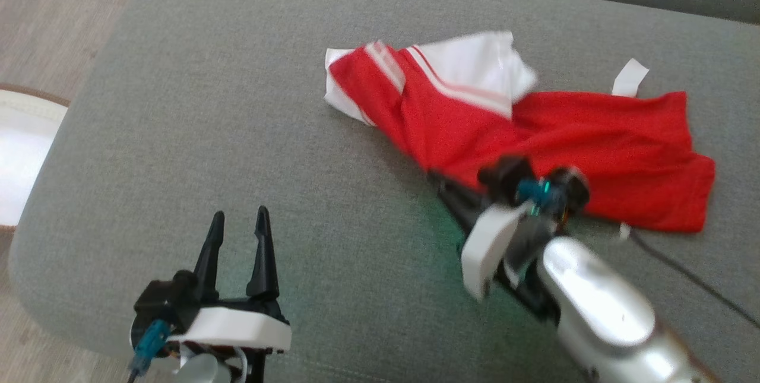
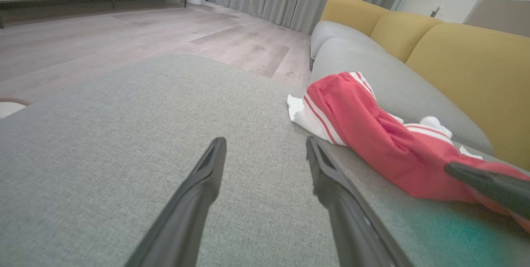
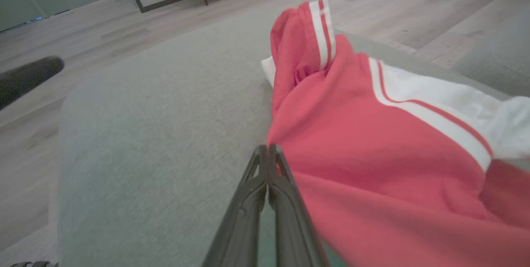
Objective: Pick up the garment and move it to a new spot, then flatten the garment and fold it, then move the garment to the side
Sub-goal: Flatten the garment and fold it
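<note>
A red garment [image 1: 564,133] with white stripes and white panels lies crumpled on the grey cushion [image 1: 237,104], right of the middle. My right gripper [image 1: 433,174] is at the garment's near left edge, fingers pressed together, and the red cloth [image 3: 352,134] gathers to a point at its tips [image 3: 268,147]. My left gripper [image 1: 239,217] is open above bare cushion at the lower left, well clear of the garment. In the left wrist view its fingers [image 2: 207,176] stand apart, with the garment [image 2: 364,134] off to the right and one dark finger of the right gripper [image 2: 488,184] against it.
The grey cushion's rounded edge drops to wood floor [image 1: 47,9] on the left, where a white round object [image 1: 18,151] sits. Yellow back cushions [image 2: 463,60] rise behind the seat. A thin dark cable [image 1: 683,270] trails on the cushion by the right arm.
</note>
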Controlling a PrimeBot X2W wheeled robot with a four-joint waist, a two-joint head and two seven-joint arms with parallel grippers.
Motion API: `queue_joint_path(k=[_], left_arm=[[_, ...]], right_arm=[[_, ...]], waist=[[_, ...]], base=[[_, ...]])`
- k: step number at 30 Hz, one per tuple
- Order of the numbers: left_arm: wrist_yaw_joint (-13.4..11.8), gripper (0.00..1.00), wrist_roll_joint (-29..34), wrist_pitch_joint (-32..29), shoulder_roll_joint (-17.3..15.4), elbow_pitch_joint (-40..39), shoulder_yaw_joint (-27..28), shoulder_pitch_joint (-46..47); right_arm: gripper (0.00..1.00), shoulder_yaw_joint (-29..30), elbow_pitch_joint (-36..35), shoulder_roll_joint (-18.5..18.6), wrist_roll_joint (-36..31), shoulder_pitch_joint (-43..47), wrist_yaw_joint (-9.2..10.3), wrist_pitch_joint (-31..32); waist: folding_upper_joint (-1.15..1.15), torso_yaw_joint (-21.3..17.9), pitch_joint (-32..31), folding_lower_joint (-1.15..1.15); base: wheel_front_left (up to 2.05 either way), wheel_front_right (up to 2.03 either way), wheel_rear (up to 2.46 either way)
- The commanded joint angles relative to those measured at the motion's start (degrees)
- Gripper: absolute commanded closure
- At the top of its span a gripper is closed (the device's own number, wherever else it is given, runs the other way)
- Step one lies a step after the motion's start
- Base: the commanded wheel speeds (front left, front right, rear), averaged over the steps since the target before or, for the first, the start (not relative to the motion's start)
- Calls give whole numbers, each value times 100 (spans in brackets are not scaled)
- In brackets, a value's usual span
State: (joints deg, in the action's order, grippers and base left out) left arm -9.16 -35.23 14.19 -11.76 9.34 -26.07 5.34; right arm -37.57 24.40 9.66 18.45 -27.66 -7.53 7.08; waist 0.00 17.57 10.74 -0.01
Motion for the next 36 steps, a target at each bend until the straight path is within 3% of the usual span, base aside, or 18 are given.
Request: queue_joint_path(k=[1,8,9,10,11,15,23,27,36], left_arm=[[-45,0,36,7,-127,-173,205,14],[-108,0,36,-66,-214,-300,195,-63],[-111,0,36,-74,-220,-310,190,-63],[-111,0,36,-74,-220,-310,190,-63],[-115,0,35,-80,-227,-321,189,-64],[-130,0,30,-92,-243,-357,180,-72],[-111,0,4,-69,-184,-367,150,-33],[-68,0,-6,-42,-114,-328,134,37],[54,0,-1,24,94,-85,101,200]], right_arm=[[100,-162,-317,-4,42,103,4,17],[97,-363,-499,-33,-3,837,4,-10],[55,-346,-472,-59,-35,862,4,-49],[55,-346,-472,-59,-35,862,4,-49],[0,-279,-474,-99,-50,873,4,-120],[0,121,-625,-183,-64,778,4,-316],[0,1670,-789,-148,-480,255,4,-102],[0,2056,-371,-78,-777,-181,4,264],[0,2197,984,-10,-884,-968,4,1001]], waist=[[0,-29,-48,1],[0,-126,-117,1],[0,-135,-119,1],[0,-135,-119,1],[0,-144,-120,1],[0,-158,-116,1],[0,4,19,1],[0,144,192,1],[0,423,430,1]], base=[[0,0,0],[0,0,0],[0,0,0],[0,0,0],[0,0,0],[0,0,0],[0,0,0],[0,0,0],[0,0,0]])
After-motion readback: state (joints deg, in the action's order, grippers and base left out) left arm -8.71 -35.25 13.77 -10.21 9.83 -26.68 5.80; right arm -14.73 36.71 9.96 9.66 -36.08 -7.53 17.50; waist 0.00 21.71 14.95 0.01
